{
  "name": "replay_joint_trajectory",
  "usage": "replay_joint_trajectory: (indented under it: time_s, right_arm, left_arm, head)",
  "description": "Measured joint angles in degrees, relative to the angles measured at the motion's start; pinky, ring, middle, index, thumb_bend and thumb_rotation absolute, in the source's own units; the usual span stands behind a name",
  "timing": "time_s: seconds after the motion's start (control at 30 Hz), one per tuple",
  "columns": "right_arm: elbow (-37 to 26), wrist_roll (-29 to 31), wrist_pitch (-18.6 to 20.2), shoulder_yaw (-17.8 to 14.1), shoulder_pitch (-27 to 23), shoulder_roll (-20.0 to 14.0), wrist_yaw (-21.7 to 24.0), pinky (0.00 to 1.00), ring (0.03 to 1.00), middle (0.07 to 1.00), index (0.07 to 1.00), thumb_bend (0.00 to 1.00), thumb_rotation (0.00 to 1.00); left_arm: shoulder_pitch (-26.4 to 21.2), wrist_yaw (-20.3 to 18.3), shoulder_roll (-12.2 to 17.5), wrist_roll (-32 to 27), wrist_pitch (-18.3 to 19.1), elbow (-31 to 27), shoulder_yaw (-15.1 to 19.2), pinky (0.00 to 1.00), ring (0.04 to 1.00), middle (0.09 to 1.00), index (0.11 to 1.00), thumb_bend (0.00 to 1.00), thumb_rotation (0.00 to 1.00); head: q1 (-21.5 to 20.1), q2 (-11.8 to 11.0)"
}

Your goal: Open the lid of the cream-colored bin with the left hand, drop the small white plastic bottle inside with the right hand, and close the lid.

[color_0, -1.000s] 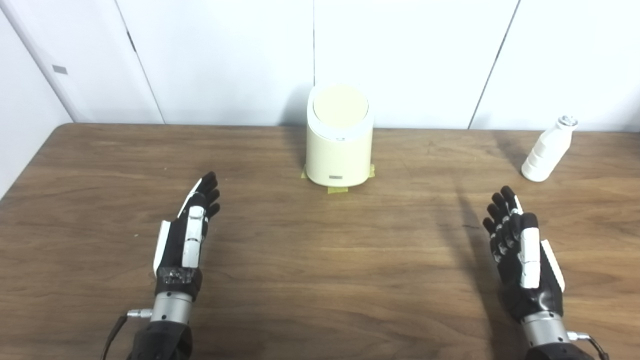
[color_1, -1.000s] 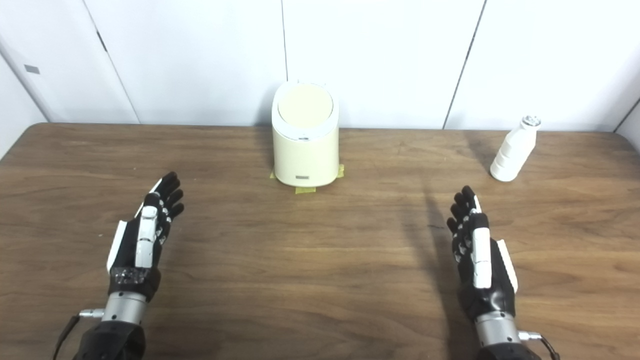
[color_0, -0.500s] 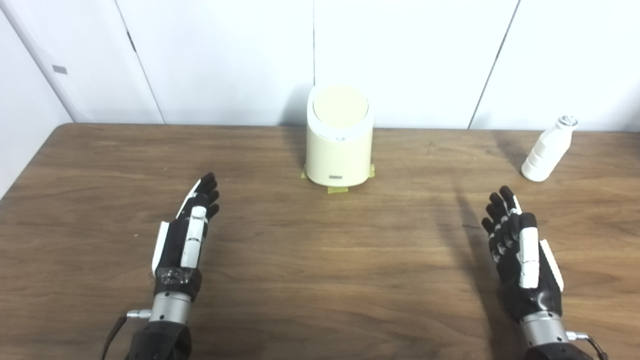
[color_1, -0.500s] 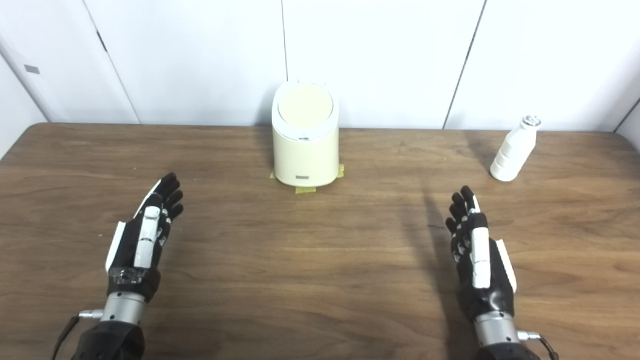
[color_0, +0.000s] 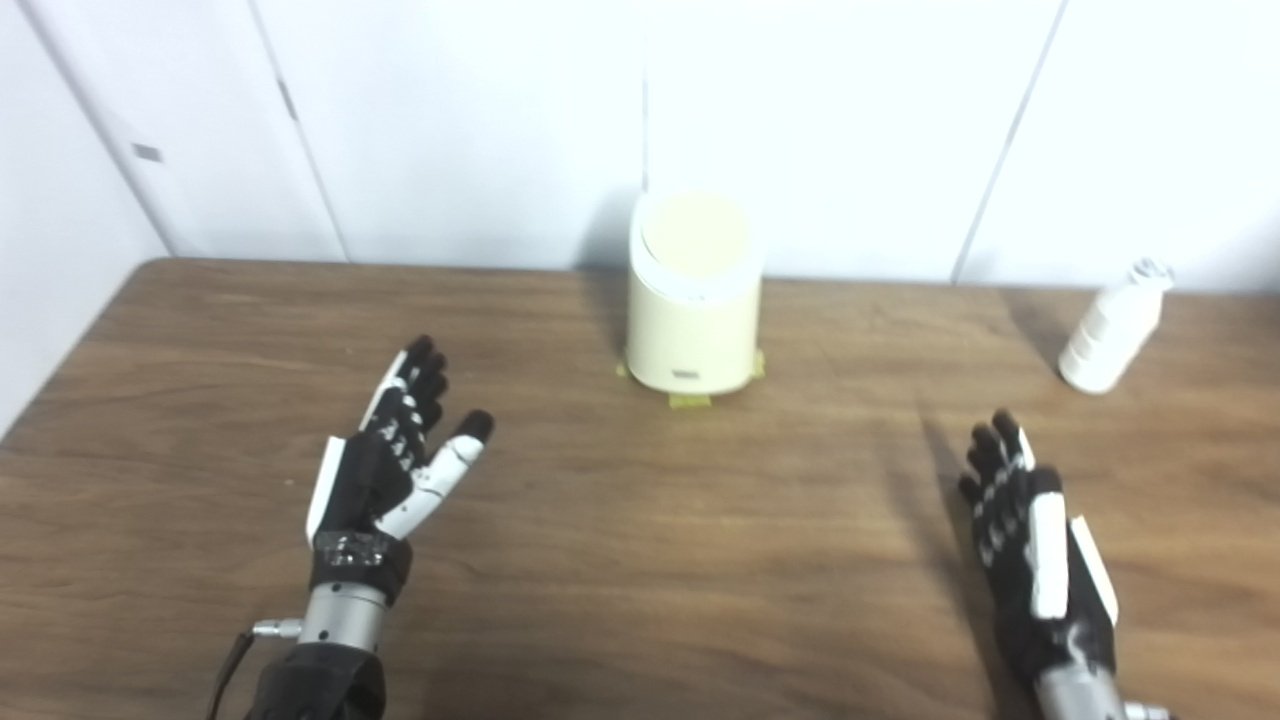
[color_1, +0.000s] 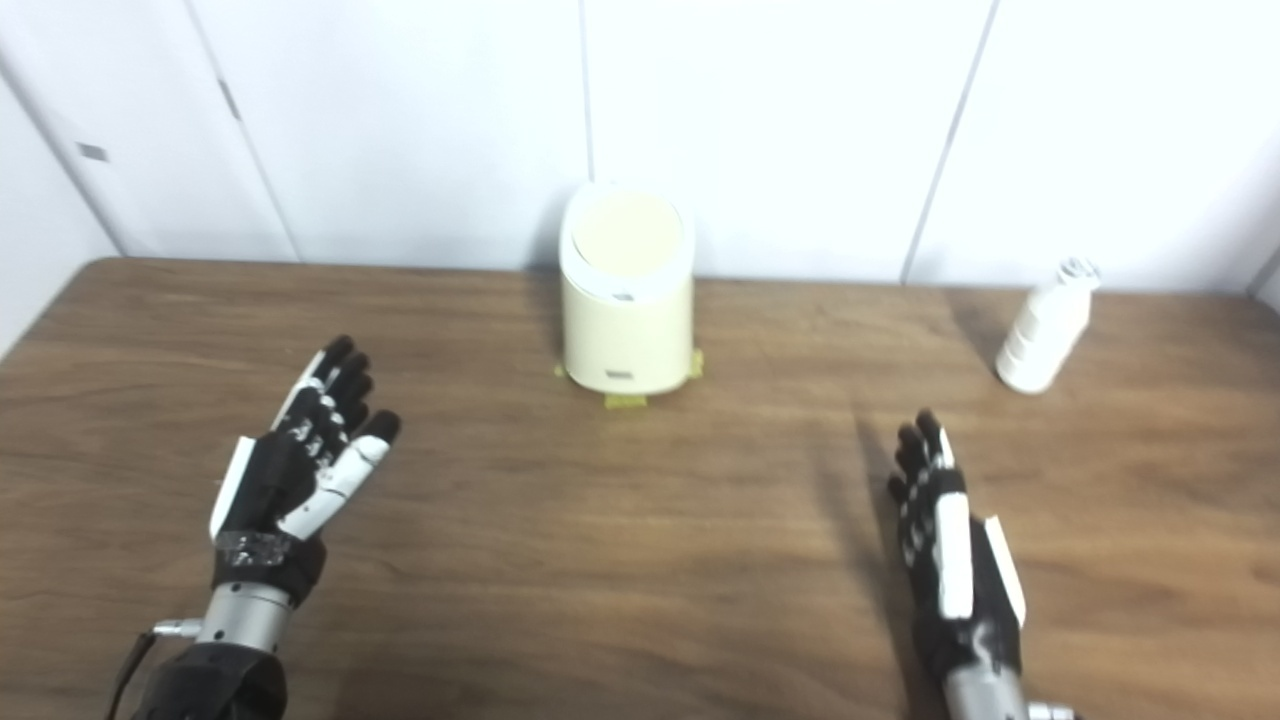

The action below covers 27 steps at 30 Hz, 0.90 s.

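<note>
At the far middle of the table [color_0: 600, 560] stands the bin [color_0: 693, 320], lid [color_0: 694, 232] shut; bottle [color_0: 1110, 330] upright far right. Left hand [color_0: 390, 465] and right hand [color_0: 1030, 540] hover nearer, fingers spread, empty.

Black-and-white left hand [color_0: 390, 470], silver wrist, black cable

one bin [color_0: 693, 310], one bottle [color_0: 1110, 330], two hands
</note>
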Motion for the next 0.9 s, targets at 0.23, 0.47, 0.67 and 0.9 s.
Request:
replay_joint_trajectory:
  time_s: [0.23,0.47,0.67,0.9]
  right_arm:
    - [0.63,0.0,-1.12,-0.11,0.03,0.07,-0.01,0.98,1.0,0.974,0.992,0.58,1.0]
    - [1.45,0.14,-3.22,0.56,-0.52,0.0,0.12,0.97,0.991,0.968,0.997,0.56,1.0]
    - [1.89,0.0,-4.99,0.72,-0.65,0.04,0.11,0.98,0.99,0.969,0.993,0.57,1.0]
    - [2.44,-0.43,-6.11,0.91,-0.98,0.05,0.08,1.0,0.994,0.97,0.996,0.59,1.0]
  left_arm:
    - [-8.74,1.96,0.96,5.8,6.21,0.06,-1.47,0.92,0.942,0.954,0.991,0.79,0.33]
    - [-16.27,1.27,3.25,10.09,11.08,1.9,-4.47,0.91,0.945,0.957,0.999,0.87,0.39]
    - [-20.86,1.01,4.85,12.59,11.68,5.73,-6.36,0.88,0.937,0.958,0.984,0.86,0.34]
    - [-26.42,0.91,5.18,14.88,11.57,12.38,-9.19,0.86,0.925,0.95,0.97,0.83,0.32]
  head:
    - [0.62,-0.7]
    - [0.18,-1.49]
    - [-0.7,-3.07]
    - [-1.05,-3.87]
